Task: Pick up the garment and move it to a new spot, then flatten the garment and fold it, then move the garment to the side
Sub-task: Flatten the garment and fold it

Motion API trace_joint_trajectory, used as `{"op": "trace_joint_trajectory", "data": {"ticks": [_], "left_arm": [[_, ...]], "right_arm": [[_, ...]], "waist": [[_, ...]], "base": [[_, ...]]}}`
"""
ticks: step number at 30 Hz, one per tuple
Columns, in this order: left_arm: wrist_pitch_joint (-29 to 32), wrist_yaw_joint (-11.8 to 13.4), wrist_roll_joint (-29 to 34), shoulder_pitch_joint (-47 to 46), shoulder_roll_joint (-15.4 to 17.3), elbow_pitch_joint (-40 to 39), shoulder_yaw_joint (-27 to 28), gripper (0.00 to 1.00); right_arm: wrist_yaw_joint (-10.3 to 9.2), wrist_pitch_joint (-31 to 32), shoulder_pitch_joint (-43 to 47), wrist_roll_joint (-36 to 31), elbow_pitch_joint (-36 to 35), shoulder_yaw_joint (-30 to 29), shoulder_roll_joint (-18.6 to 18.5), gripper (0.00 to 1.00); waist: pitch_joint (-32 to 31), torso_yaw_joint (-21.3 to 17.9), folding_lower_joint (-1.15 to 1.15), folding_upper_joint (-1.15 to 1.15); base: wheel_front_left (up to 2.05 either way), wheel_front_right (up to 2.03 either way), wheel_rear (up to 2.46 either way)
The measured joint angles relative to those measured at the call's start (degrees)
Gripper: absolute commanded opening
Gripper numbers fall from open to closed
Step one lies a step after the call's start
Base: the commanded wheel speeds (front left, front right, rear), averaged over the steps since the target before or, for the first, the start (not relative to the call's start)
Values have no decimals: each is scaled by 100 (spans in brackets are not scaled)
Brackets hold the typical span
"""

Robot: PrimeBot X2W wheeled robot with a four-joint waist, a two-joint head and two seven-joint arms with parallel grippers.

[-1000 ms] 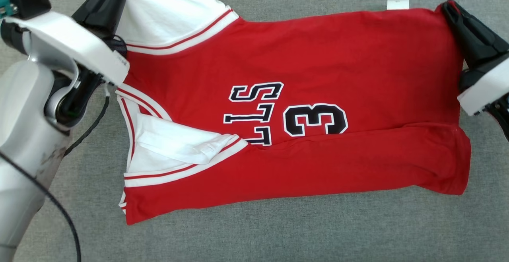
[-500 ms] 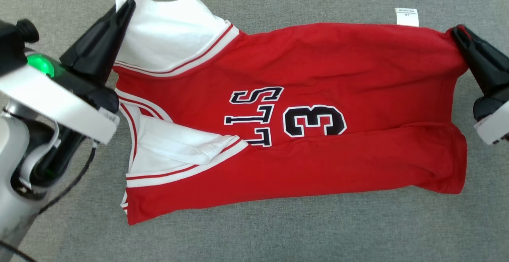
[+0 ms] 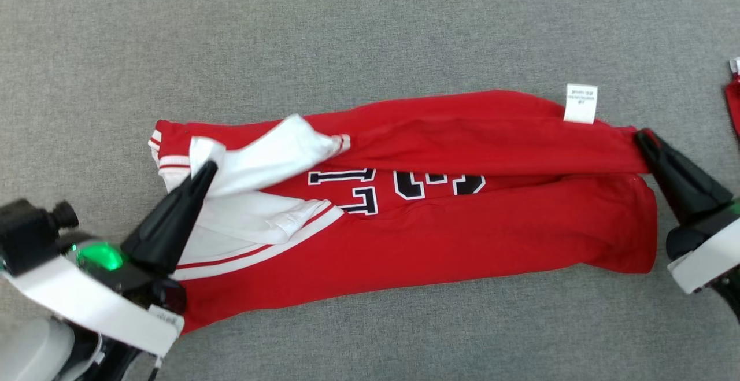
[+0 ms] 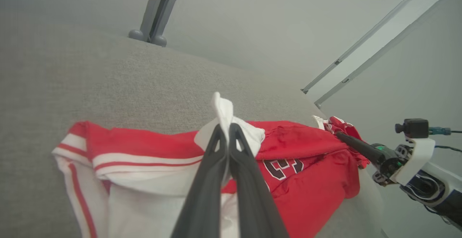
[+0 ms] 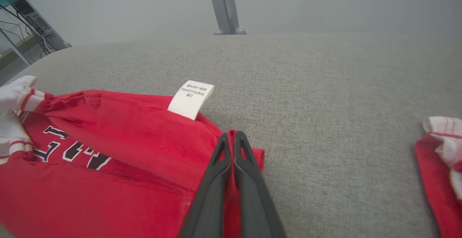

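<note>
The left gripper [image 3: 209, 166] is pinched tight on a white shoulder panel [image 3: 272, 150] of the red jersey [image 3: 433, 242], with a tuft of that white cloth standing up past its tips; the right gripper [image 3: 640, 135] is likewise clamped, on the red hem corner, with a strip of red cloth showing between its fingers in the right wrist view. Neither has room for anything else.

From the left claw the jersey runs away to its right, straight toward the other claw; from the right claw it runs off to its left. Its long axis therefore lies along the line joining the two sets of tips, and each arm is nearest its own end of it. Beyond both tips, on the side away from the robot, the cloth doubles back in a soft rolled fold, with a white care label [image 3: 580, 103] sticking out of it just past the right claw. On the robot's side of the tips lies a flat red strip of the same jersey, resting on the grey fabric surface [image 3: 347, 34]; the black lettering shows in the gap between the two.

The held edge looks set to go down across that strip, so both claws would have to travel the same way, square to the long axis, and level with each other; if one leads, the fold will skew. Well off to the right claw's right lies another red-and-white cloth [image 5: 436, 158], clear of this.
</note>
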Motion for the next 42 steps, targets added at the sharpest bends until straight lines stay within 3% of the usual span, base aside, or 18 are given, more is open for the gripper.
{"op": "trace_joint_trajectory", "data": {"ticks": [7,8,9,10,12,17,21,27,32,37,42], "left_arm": [[-201,-102,-526,748,-54,102,10,0],[-185,-107,-590,797,-77,152,-10,27],[-179,-108,-650,824,-127,212,-21,56],[-152,-114,-704,837,-168,278,-42,100],[-167,-111,-715,845,-215,413,-59,100],[-493,45,-503,839,-426,670,129,100],[-686,337,-81,804,-749,692,648,100],[-703,1053,1268,773,-1343,378,1448,100],[-703,1475,2437,691,-1768,137,1692,100],[-704,1536,3308,551,-1990,230,1686,100],[-704,1450,3685,577,-2085,623,1638,100]], "right_arm": [[0,-134,544,-247,90,-170,371,0],[0,-133,616,-298,116,-190,424,0],[0,-133,676,-369,147,-216,465,8],[0,-141,740,-444,149,-250,511,38],[0,-155,857,-638,170,-332,620,100],[-1,-365,1187,-1033,80,-668,947,100],[0,-658,1384,-1396,-244,-1031,1291,100],[0,-956,1440,-2071,-788,-1795,2116,100],[0,-1006,1261,-2633,-1036,-2154,2689,100],[0,-998,1111,-3006,-923,-2181,2981,100],[0,-960,1093,-3204,-646,-2106,3086,100]], "waist": [[-61,41,0,0],[-69,53,0,0],[-77,67,0,0],[-87,81,0,0],[-107,100,0,0],[-198,103,0,0],[-324,82,0,0],[-521,15,0,0],[-671,-9,0,0],[-819,38,0,0],[-971,52,0,0]], "base": [[0,0,0],[0,0,0],[0,0,0],[0,0,0],[0,0,0],[0,0,0],[0,0,0],[0,0,0],[0,0,0],[0,0,0],[0,0,0]]}}
